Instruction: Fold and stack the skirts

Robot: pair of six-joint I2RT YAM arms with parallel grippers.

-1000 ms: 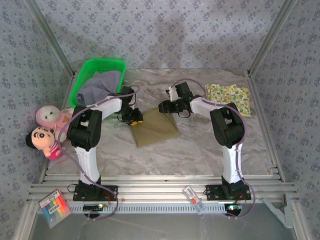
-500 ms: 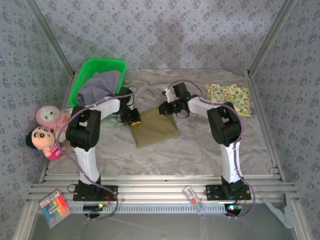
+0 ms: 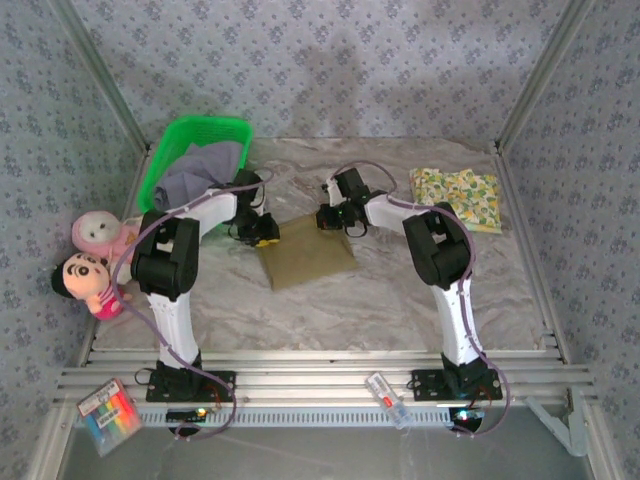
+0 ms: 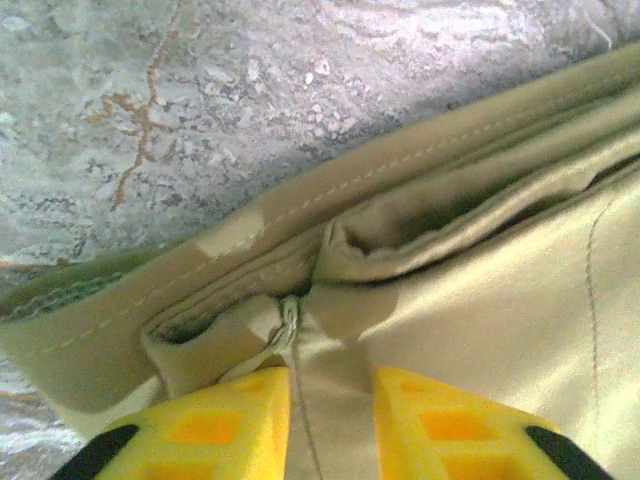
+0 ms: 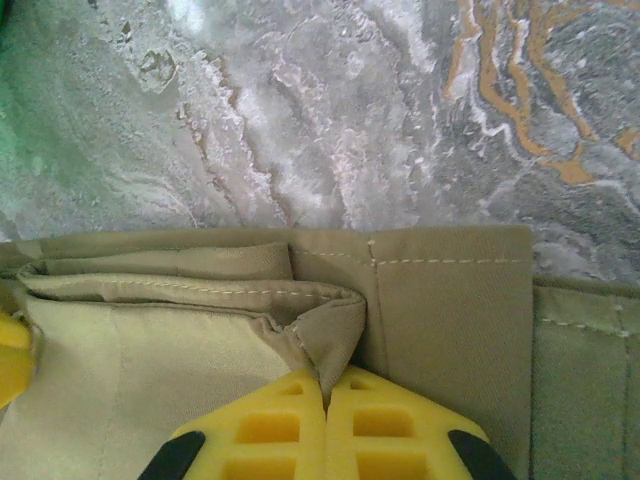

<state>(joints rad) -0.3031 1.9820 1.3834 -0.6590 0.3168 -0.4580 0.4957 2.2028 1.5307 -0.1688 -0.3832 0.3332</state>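
Mid-fold on the olive-khaki skirt (image 3: 310,262) at table centre, the left gripper (image 3: 265,237) is part open at one far corner and the right gripper (image 3: 329,220) pinches the other (its 10 and 1 o'clock), so next probably means drawing that edge toward 6 o'clock.

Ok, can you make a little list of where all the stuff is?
olive skirt: mid-table, partly folded
left fingers: part open at its far edge
right fingers: pinching that edge
floral skirt: folded, far right
grey skirt: bunched in the green basket
plush dolls: beside the table's left edge
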